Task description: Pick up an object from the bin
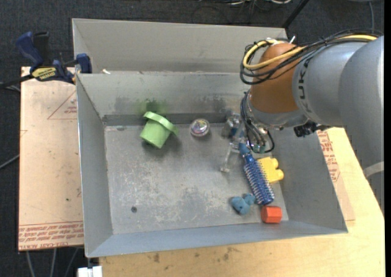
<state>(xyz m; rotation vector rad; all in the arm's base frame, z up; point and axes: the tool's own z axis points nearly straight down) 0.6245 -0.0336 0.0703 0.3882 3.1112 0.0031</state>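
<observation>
The pincer (232, 150) hung over the bin (171, 193) floor; whether apart or together could not be told. A blue brush (257, 179) lay just beside it, a yellow block (272, 170) beyond the brush.

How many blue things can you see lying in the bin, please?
2: a long brush right of centre, and a small lump near the front wall. The arm may hide others.

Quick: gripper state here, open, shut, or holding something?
Gripper: cannot be told; it hangs low in the bin, right beside the blue bristle brush.
</observation>
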